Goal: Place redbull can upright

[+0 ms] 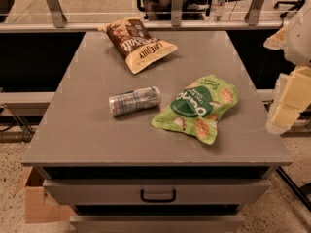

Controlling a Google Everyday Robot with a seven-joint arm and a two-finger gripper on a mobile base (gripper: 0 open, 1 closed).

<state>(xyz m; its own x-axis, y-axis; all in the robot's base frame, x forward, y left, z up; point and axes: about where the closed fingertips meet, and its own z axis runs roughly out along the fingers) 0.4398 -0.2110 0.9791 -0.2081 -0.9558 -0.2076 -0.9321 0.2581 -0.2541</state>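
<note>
Plainly, the task has barely begun. The redbull can [134, 100] lies on its side near the middle of a grey table [87, 135], with its shiny silver top pointing toward the claw. Nothing is touching the can, and it has not yet been picked up or stood on its base. As far as can be judged, the whole job is left: reach the can, take hold of it, turn it upright and set it down.

The claw [286, 103] is a pale, blocky shape hanging in the air beside the table's edge, off the tabletop and well apart from the can. It holds nothing and touches nothing. It is released, not clenched.

A green snack bag [199, 108] lies flat between the claw and the can, nearer the can. A brown and yellow snack bag [138, 43] lies farther off, beyond the can, toward the table's far edge.
</note>
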